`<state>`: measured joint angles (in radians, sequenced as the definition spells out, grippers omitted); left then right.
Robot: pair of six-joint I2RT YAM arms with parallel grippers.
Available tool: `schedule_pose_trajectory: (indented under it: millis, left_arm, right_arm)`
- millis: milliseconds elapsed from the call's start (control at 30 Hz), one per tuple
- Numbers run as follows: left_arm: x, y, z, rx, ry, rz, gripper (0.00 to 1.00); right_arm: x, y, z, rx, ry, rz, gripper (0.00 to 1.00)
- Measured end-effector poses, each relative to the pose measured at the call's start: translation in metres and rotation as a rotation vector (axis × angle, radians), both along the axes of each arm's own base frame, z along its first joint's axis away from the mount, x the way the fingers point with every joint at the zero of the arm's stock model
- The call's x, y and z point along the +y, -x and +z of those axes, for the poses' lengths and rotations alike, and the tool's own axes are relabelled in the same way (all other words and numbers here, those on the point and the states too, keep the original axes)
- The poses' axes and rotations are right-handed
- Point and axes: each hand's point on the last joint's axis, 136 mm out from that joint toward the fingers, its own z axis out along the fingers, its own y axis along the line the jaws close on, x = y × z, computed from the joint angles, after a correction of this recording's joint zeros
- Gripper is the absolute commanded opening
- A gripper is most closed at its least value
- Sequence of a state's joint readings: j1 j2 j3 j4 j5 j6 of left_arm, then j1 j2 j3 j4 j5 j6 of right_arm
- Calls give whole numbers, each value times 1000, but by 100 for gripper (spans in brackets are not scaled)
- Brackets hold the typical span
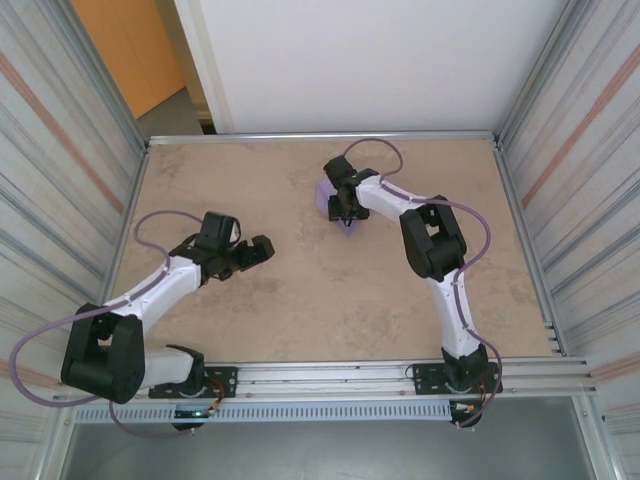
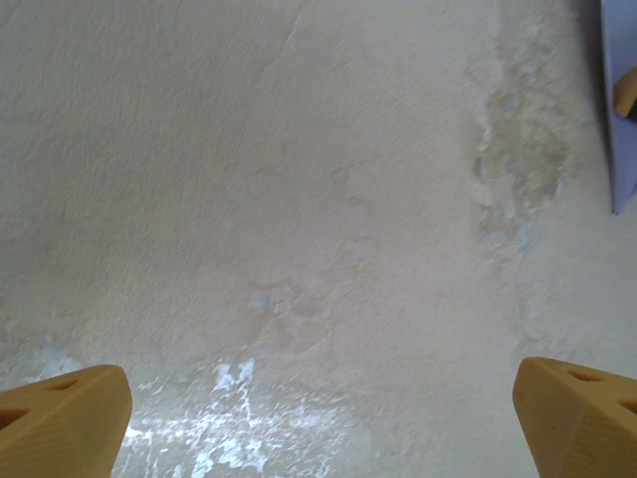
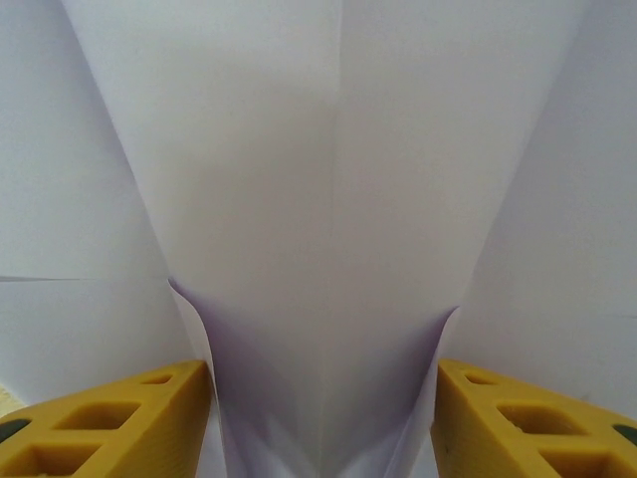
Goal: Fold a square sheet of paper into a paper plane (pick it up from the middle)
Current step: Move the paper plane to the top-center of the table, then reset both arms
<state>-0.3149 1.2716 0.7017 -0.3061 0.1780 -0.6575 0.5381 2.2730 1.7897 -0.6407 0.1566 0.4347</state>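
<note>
Left end effector (image 1: 262,248): released, jaws spread wide, hovering over bare worktop (image 1: 300,320) left of centre, touching nothing.
Left fingers (image 2: 65,423): two yellow tips at the lower corners of the left wrist view, with mottled beige surface between them.
Right end effector (image 1: 345,213): stretched out to the far middle of the worktop, down at the sheet of paper (image 1: 324,197).
Right fingers (image 3: 109,423): yellow, standing apart on either side of a raised fold, paper touching both inner faces; cannot tell whether squeezing it or merely flanking it.
Sheet of paper: lavender, partly folded, lying on the worktop at far centre, largely hidden under the right end effector in the top view. Seen from the right wrist, a centre crease running away from the fingers, with slanted flaps to left and right.
Spacing: left end effector well apart from the paper, to its near left; a lavender edge at the right border of the left wrist view.
</note>
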Motion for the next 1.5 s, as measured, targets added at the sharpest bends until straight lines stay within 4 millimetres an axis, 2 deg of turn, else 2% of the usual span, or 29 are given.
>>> schedule_pose_trajectory:
  millis: [133,400,567,700,833,900,1033,1133,1200,1367,1500]
  left_arm:
    - [-2,-8,12,-31,2,-3,99]
    - [3,-15,28,-68,-35,-4,99]
    - [17,-22,54,-155,-86,19,99]
    - [39,-24,84,-269,-156,69,99]
    - [68,-28,106,-373,-239,146,99]
    - [85,-29,109,-408,-284,190,99]
    - [121,-26,97,-414,-388,287,99]
    - [140,-25,85,-420,-459,327,99]
    - [144,-27,79,-446,-500,322,99]
    - [150,-31,57,-492,-594,277,99]
    - [147,-42,47,-514,-648,208,99]
  right_arm:
    - [-3,-1,16,-12,-20,-6,60]
    - [0,-4,78,-108,-98,-3,62]
    - [-14,6,118,-179,-123,-18,69]
    - [-54,22,154,-275,-134,-77,82]
    - [-119,42,186,-404,-114,-192,95]
    - [-151,53,194,-455,-96,-255,100]
    - [-218,72,189,-509,-31,-403,99]
    - [-256,86,168,-503,35,-491,99]
    - [-274,93,149,-482,75,-524,99]
    - [-300,101,113,-454,126,-565,99]
    - [-301,98,89,-450,152,-532,99]
